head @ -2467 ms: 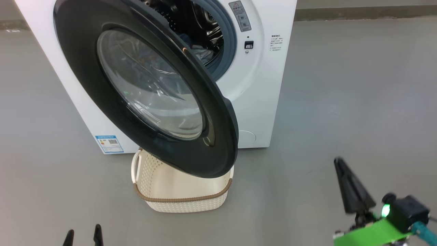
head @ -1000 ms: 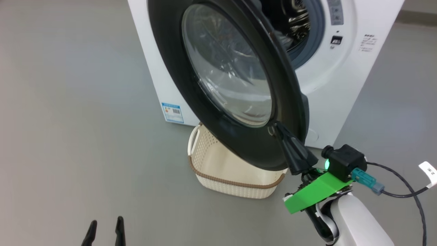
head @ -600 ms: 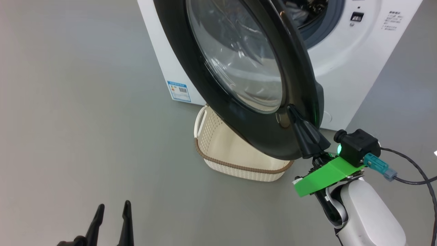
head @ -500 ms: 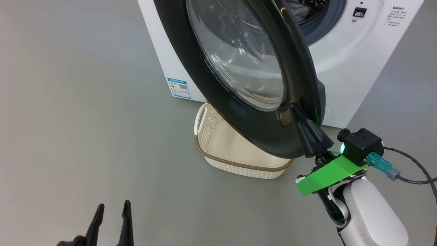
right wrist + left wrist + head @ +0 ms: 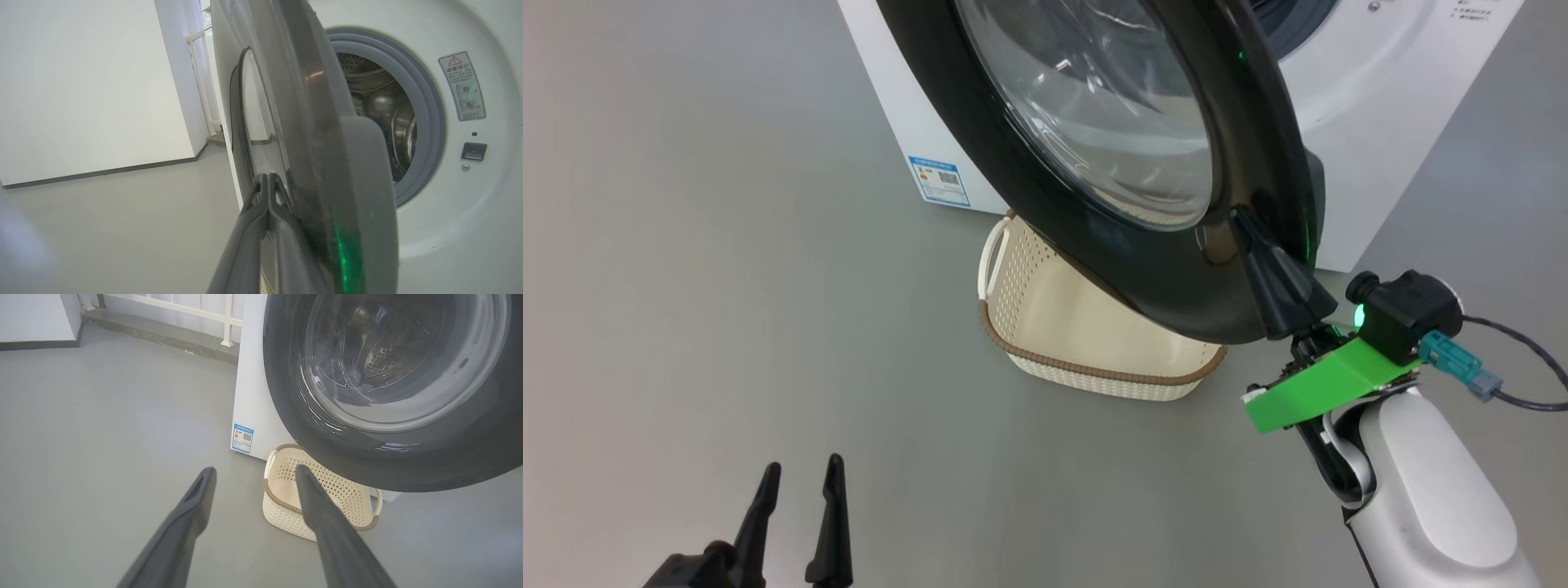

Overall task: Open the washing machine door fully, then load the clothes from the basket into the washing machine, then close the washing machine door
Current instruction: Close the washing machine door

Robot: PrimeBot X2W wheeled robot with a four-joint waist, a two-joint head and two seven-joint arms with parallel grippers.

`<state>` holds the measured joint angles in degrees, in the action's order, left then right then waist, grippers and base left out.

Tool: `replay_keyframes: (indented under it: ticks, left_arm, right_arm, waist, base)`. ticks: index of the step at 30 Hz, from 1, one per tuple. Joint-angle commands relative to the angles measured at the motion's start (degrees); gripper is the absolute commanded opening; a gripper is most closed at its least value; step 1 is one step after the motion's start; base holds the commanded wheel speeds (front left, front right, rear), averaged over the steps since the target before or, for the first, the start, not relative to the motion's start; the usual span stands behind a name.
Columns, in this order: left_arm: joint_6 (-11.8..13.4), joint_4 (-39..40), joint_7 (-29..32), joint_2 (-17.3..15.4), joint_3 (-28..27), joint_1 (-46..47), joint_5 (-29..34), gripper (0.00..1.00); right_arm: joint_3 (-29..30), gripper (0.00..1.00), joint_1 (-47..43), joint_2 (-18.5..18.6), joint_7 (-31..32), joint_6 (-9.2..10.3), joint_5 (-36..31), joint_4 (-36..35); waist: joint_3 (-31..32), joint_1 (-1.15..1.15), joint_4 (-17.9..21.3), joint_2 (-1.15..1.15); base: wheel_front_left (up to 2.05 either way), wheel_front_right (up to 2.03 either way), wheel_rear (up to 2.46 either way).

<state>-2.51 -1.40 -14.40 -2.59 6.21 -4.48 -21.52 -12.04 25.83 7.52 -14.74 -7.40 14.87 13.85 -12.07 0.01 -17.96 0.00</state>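
Note:
The washing machine door [image 5: 1094, 122] stands partly open, its black rim and glass bowl facing me. My right gripper [image 5: 1241, 219] is shut, and its tips touch the door's outer rim near the free edge; the right wrist view shows these tips [image 5: 267, 176] against the rim [image 5: 327, 143]. Low at the left, my left gripper [image 5: 800, 467] hangs open and empty above the floor, and its wrist view shows it [image 5: 253, 473] apart from everything. The basket [image 5: 1021, 327] sits on the floor under the door, with a bare inside. The clothes show faintly through the door glass. The washing machine [image 5: 1372, 122] is white.
The steel drum [image 5: 380, 106] and grey seal [image 5: 429, 102] show behind the door's edge, with a latch slot [image 5: 473, 151] on the front panel. A blue label [image 5: 242, 438] marks the machine's lower corner. Grey floor [image 5: 727, 245] spreads to the left; a white railing [image 5: 196, 304] stands behind.
My right gripper came up from the lower right, met the door's rim and stays against it. The head camera has shifted. The left gripper stays open.

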Motion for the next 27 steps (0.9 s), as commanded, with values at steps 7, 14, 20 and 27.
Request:
replay_keyframes:
  ticks: [7, 14, 20, 27]
  left_arm:
    - [0.4, 1.7, -0.6, -0.3, -1.6, 2.9, -0.4, 1.00]
    - [0.3, 1.8, -0.6, -0.3, -1.1, 4.4, -0.8, 1.00]
    - [0.4, 1.8, -0.6, -0.3, -0.8, 5.0, -0.8, 1.00]
    - [0.4, 2.0, -0.6, -0.3, 0.2, 5.7, -1.1, 1.00]
  right_arm:
    - [0.0, 0.00, 4.6, 0.8, -0.3, -0.09, -0.5, -1.6]
    - [0.9, 0.00, 7.6, 1.8, -0.3, -0.09, -0.7, -2.1]
    - [1.8, 0.00, 9.4, 2.7, -0.3, -0.09, -1.1, -2.4]
    - [3.4, 0.00, 11.5, 3.8, -0.3, -0.09, -1.7, -2.5]
  waist:
    - [-3.4, -0.01, 0.5, 0.00]
    - [-6.0, -0.01, 0.8, 0.00]
    - [-7.3, -0.01, 0.9, 0.00]
    - [-9.1, -0.01, 0.7, 0.00]
  base:
    - [0.00, 0.00, 0.00]
    - [0.00, 0.00, 0.00]
    - [0.00, 0.00, 0.00]
    - [0.00, 0.00, 0.00]
